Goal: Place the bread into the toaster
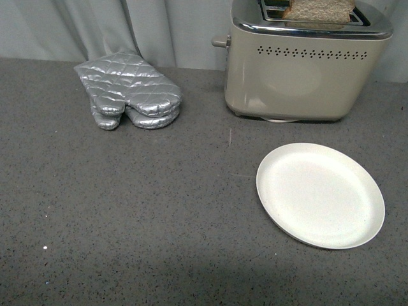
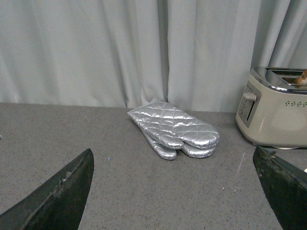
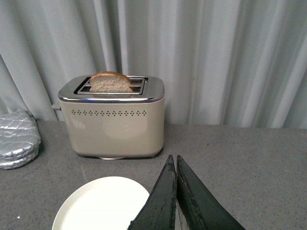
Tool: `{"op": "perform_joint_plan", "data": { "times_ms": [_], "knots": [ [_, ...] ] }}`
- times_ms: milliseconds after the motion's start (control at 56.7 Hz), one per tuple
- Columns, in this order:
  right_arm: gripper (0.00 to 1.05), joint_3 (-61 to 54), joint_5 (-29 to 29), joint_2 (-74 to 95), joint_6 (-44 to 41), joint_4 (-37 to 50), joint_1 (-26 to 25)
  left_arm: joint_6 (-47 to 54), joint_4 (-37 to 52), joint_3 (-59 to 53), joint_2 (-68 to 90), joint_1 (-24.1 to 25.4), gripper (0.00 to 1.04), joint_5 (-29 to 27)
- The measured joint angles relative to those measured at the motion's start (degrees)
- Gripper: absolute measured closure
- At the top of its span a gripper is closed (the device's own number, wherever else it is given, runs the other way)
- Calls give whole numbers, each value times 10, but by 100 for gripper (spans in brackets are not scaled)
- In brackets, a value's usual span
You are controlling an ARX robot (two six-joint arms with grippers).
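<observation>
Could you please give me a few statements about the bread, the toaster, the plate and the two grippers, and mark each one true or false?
1. The bread stands in a slot of the toaster. True.
2. The white plate holds a slice. False: it is bare.
3. The oven mitt lies on top of the toaster. False: it lies on the counter, to the toaster's left in the front view.
4. The right gripper is shut. True.
5. The left gripper is shut on the mitt. False: it is open and holds nothing.

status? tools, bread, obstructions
Left tool open, right tool shut, both empty. Brown wholemeal bread slice standing in cream chrome-topped toaster slot, top protruding. Nothing blocking.
</observation>
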Motion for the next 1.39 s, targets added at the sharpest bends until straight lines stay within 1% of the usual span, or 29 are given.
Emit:
{"op": "perform_joint_plan", "data": {
  "times_ms": [353,494,635,670,723,811,864,899,934,987,1392],
  "knots": [
    [104,0,0,-1,0,-1,0,0,0,0,0,0,7,0],
    [77,0,0,-1,0,-1,0,0,0,0,0,0,7,0],
    [55,0,0,-1,0,-1,0,0,0,0,0,0,7,0],
    [48,0,0,-1,0,-1,0,0,0,0,0,0,7,0],
    [41,0,0,-1,0,-1,0,0,0,0,0,0,7,0],
    [25,0,0,-1,0,-1,0,0,0,0,0,0,7,0],
    [18,0,0,-1,0,-1,0,0,0,0,0,0,7,0],
    [11,0,0,-1,0,-1,0,0,0,0,0,0,7,0],
    [8,0,0,-1,0,-1,0,0,0,0,0,0,7,0],
    [11,0,0,-1,0,-1,0,0,0,0,0,0,7,0],
    [10,0,0,-1,0,-1,0,0,0,0,0,0,7,0]
  ]
}}
